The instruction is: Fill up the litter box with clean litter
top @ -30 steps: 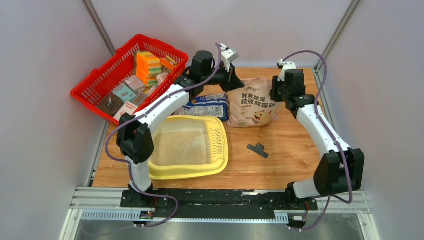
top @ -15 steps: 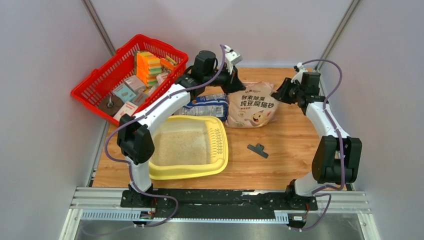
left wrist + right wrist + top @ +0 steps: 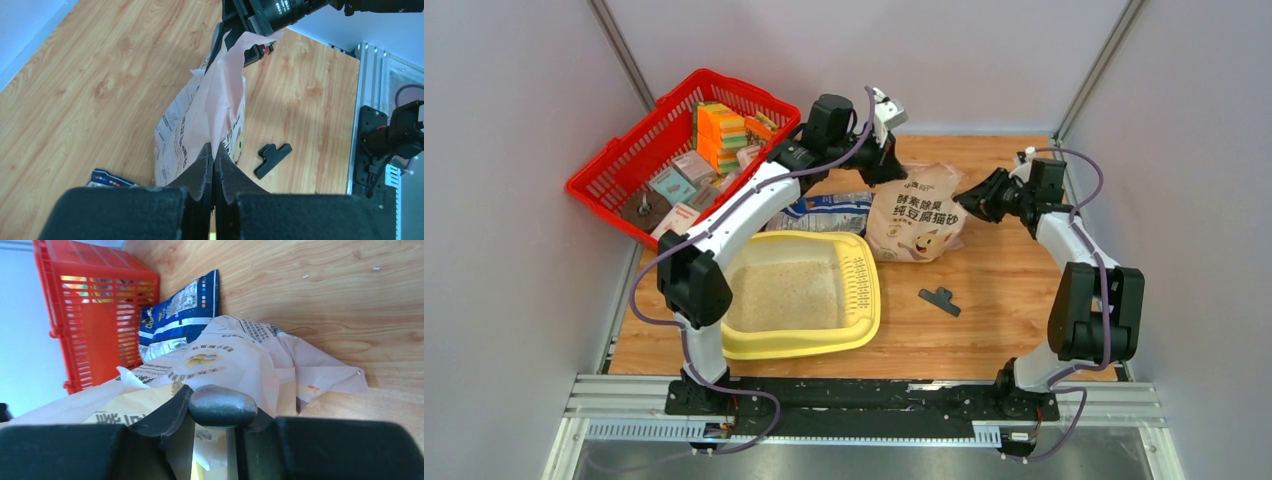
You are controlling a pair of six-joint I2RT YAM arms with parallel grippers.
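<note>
Obs.: over the last second the right arm turned its gripper in toward the bag. Its end effector (image 3: 979, 197) now sits low at the bag's (image 3: 919, 218) right upper corner. The bag has slid slightly left and slumped. It lies mid-surface near the far edge, with its top held up by the left arm.

Left end effector (image 3: 214, 156): fingers pressed together on the bag's top edge, same hold as before.
Right end effector: narrow gap, and the right wrist view shows it holding a metal scoop.

Litter box (image 3: 866, 325): near-left part of the surface, unmoved, with a shallow layer of litter (image 3: 784, 295) inside. Clip (image 3: 939, 298) lies loose to its right.

Reading: the left arm has hold of the bag top, the right arm holds a scoop. The likely next step is to scoop litter out of the bag. Risk: thin paper tearing, and spill beside the rim.
</note>
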